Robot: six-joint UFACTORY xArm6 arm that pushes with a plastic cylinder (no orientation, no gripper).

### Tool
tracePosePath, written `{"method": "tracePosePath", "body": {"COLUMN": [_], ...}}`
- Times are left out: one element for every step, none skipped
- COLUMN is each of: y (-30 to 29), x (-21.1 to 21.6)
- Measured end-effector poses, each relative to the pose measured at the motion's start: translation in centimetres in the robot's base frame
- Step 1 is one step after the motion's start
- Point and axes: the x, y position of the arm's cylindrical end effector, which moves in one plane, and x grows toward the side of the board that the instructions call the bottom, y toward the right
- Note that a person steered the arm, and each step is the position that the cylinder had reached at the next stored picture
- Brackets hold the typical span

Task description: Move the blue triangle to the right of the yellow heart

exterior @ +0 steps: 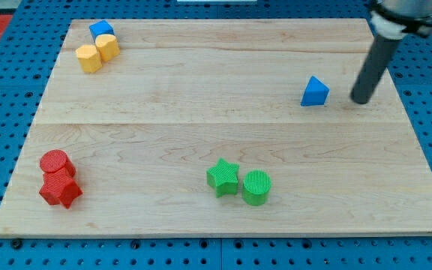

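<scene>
The blue triangle (315, 91) lies on the wooden board at the view's right, in its upper half. My tip (361, 100) stands just to the right of it, a small gap away, not touching. Two yellow blocks sit at the view's top left: one (107, 46) next to another (89, 58); which one is the heart I cannot tell. A second blue block (101, 30) touches them from above.
A red cylinder (56, 163) and a red star (60, 190) sit at the bottom left. A green star (223, 177) and a green cylinder (256, 187) sit at the bottom centre. The board (201, 112) lies on a blue pegboard.
</scene>
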Motion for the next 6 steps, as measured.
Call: {"method": "tracePosePath", "body": {"y": [-9.4, -15.9, -22.7, -15.0, -14.0, -17.6], "x": [-2.0, -8.8, -11.6, -13.1, -14.5, -16.7]}}
